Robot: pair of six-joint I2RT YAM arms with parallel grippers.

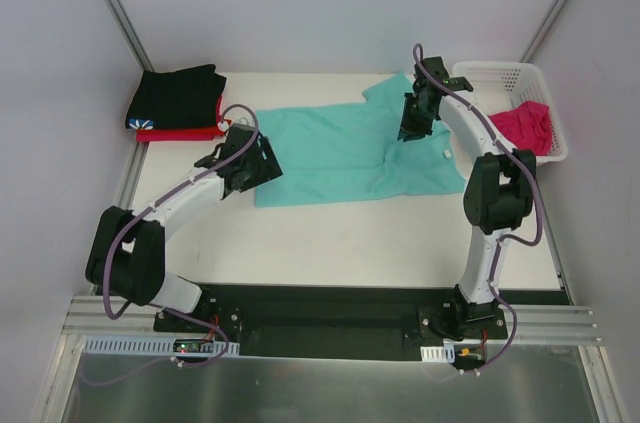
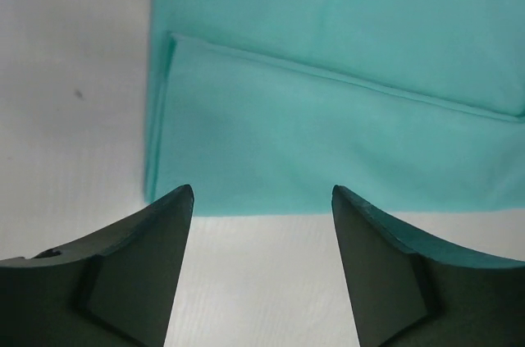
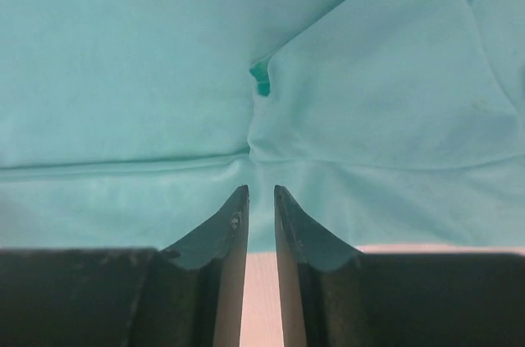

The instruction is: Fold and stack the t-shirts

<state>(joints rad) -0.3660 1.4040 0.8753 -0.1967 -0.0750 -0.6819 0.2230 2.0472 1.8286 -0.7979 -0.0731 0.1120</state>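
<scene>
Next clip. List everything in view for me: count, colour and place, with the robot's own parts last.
teal-green short-sleeved cloth t-shirt: one, teal-green, lying flat mid-table.
black folded cloth shirt: one, black with a small blue-white mark, far-left corner, on top of the red one.
red folded cloth shirt: one, red, under the black one.
magenta-pink cloth shirt: one, magenta-pink, crumpled inside the basket.
white plastic lattice basket: one, white, far-right corner.
white table: one, white, under everything.
left arm: one, white and black, near left; jaws open at the teal-green shirt's left edge.
right arm: one, white and black, near right; jaws nearly closed, empty, above that shirt's right part.
</scene>
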